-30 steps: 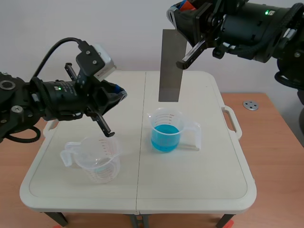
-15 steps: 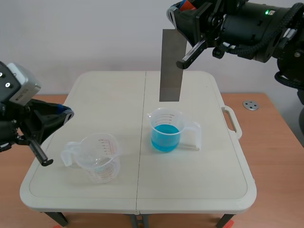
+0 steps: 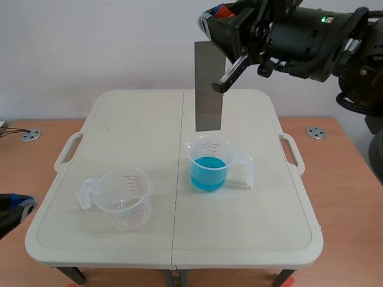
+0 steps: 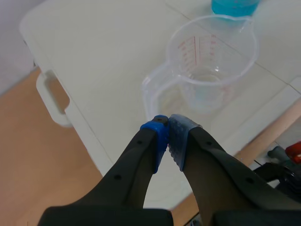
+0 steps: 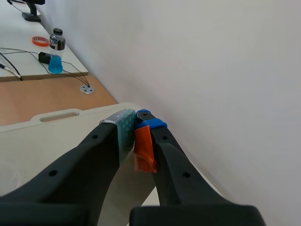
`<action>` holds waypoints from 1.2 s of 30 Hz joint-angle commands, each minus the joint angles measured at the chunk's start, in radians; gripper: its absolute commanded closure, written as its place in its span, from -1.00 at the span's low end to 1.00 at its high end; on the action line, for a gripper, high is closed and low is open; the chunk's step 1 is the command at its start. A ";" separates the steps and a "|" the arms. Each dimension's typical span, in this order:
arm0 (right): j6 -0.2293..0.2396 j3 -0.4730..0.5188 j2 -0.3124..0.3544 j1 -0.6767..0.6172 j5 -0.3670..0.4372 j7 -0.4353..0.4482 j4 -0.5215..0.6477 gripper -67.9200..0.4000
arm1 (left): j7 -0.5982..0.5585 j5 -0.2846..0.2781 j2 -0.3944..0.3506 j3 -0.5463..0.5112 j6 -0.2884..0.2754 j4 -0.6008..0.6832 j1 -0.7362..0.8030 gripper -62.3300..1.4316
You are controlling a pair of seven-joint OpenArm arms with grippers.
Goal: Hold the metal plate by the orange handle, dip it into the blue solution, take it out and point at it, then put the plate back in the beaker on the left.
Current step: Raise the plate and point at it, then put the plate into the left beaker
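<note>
**Holding the metal plate (image 3: pixel 208 86) above the blue solution (image 3: pixel 208 173)**

Clamps the right gripper (image 5: pixel 136 120) on the orange handle (image 5: pixel 144 155), high over the table (image 3: pixel 251 227). Hangs the metal plate upright, lower edge just above the right beaker (image 3: pixel 200 150), clear of the liquid. Draws the left gripper (image 4: pixel 168 127) away to the left, low by the table's near-left corner, fingers pressed together on nothing, well clear of the empty beaker (image 4: pixel 211 61).

You have a white folding table (image 3: pixel 251 239) on a wooden surface (image 3: pixel 350 203), with a small metal disc (image 3: pixel 315 132) at its far right and a second disc (image 3: pixel 30 135) at its far left.
</note>
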 commanded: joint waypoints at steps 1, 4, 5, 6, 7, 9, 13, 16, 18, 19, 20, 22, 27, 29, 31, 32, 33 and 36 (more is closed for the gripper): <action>0.006 -0.011 0.002 0.018 0.014 0.013 0.016 0.95 | -0.035 -0.009 0.002 -0.018 0.001 0.023 0.040 0.91; 0.006 -0.035 0.002 0.018 0.014 0.014 0.016 0.95 | -0.075 -0.009 0.002 -0.050 0.001 0.023 0.131 0.91; 0.006 -0.043 0.002 0.018 0.014 0.014 0.016 0.95 | -0.088 -0.009 0.002 -0.058 0.001 0.023 0.159 0.91; 0.006 -0.051 0.002 0.018 0.014 0.016 0.016 0.95 | -0.096 -0.009 0.002 -0.066 0.001 0.023 0.185 0.91; 0.006 -0.058 -0.001 0.018 0.014 0.016 0.016 0.95 | -0.101 -0.009 0.002 -0.072 0.001 0.023 0.213 0.91; 0.006 -0.068 -0.013 0.018 0.014 0.012 0.016 0.95 | -0.111 -0.008 0.002 -0.081 0.001 0.023 0.260 0.91; 0.006 -0.090 -0.034 0.018 0.010 0.010 0.017 0.95 | -0.129 -0.006 0.010 -0.095 0.001 0.023 0.343 0.91; 0.006 -0.114 -0.045 0.018 0.009 0.004 0.017 0.95 | -0.129 -0.007 0.011 -0.098 0.001 0.023 0.390 0.91; 0.006 -0.134 -0.050 0.018 0.006 0.003 0.017 0.95 | -0.129 -0.007 0.011 -0.098 0.001 0.022 0.417 0.91; 0.006 -0.143 -0.053 0.018 0.006 0.003 0.017 0.95 | -0.129 -0.007 0.011 -0.098 0.001 0.021 0.429 0.91; 0.006 -0.152 -0.056 0.018 0.005 0.003 0.017 0.95 | -0.129 -0.007 0.012 -0.098 0.001 0.021 0.438 0.91; 0.006 -0.168 -0.064 0.018 0.002 -0.004 0.017 0.95 | -0.128 -0.007 0.016 -0.098 0.001 0.020 0.444 0.91; 0.006 -0.207 -0.084 0.018 -0.005 -0.010 0.017 0.95 | -0.129 -0.003 0.027 -0.098 0.001 0.019 0.441 0.91; 0.006 -0.220 -0.097 0.018 -0.015 -0.011 0.017 0.95 | -0.129 -0.003 0.027 -0.098 0.001 0.019 0.439 0.91; 0.006 -0.235 -0.109 0.018 -0.025 -0.011 0.017 0.95 | -0.128 -0.003 0.027 -0.098 0.001 0.019 0.438 0.91; 0.006 -0.244 -0.114 0.018 -0.031 -0.012 0.017 0.95 | -0.128 -0.003 0.027 -0.098 0.001 0.019 0.438 0.91; 0.006 -0.253 -0.119 0.018 -0.035 -0.014 0.017 0.95 | -0.128 -0.003 0.027 -0.098 0.001 0.019 0.438 0.91; 0.006 -0.277 -0.135 0.018 -0.047 -0.025 0.017 0.95 | -0.128 -0.003 0.027 -0.098 0.001 0.019 0.438 0.91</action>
